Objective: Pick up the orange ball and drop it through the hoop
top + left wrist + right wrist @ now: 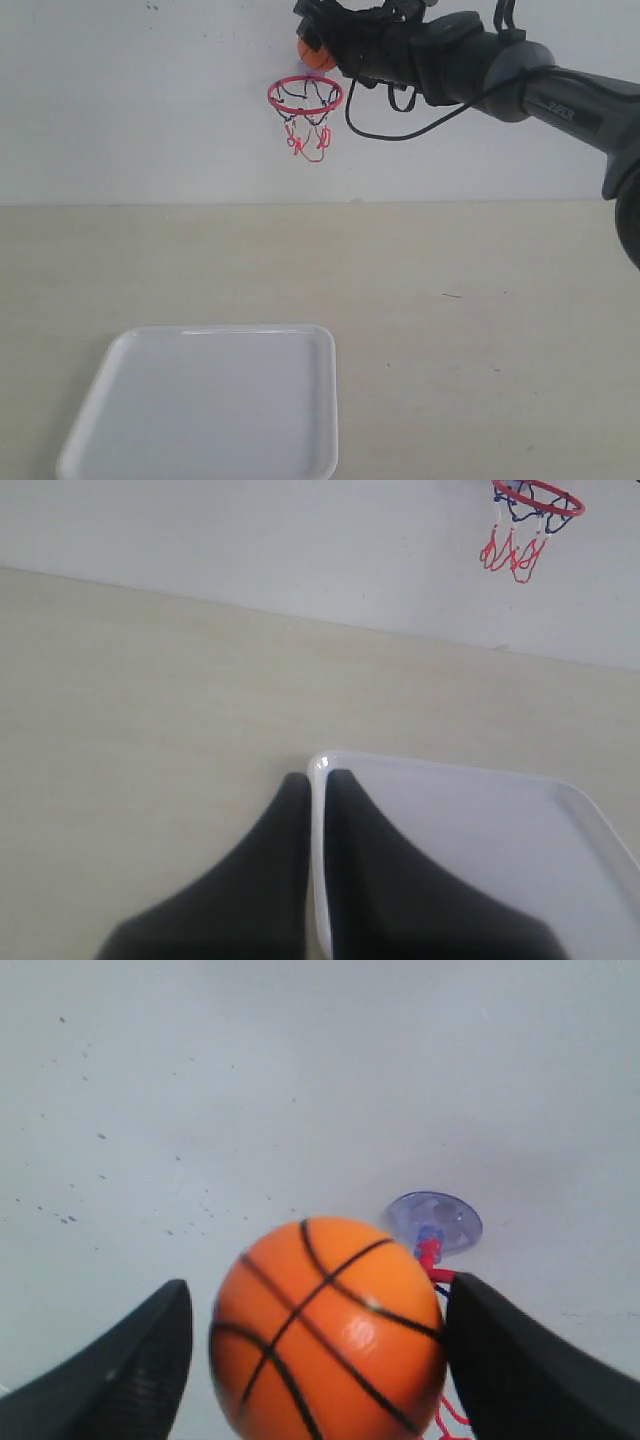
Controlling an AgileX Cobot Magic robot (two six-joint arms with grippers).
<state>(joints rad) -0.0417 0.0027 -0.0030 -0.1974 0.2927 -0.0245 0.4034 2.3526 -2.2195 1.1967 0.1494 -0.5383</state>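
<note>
At upper centre of the exterior frame, hanging just above the hoop (305, 96): orange ball (316, 55). Sitting between the fingers of the right gripper (320, 1285), touching one, showing a sliver of gap at the other; gripped or loose, cannot tell. Sticking to the white wall (120, 100) behind: suction cup (435, 1220). Lying at lower left on the table (480, 320): white tray (327, 400). Hovering well short of the tray, fingers nearly together: left gripper (318, 777).
</note>
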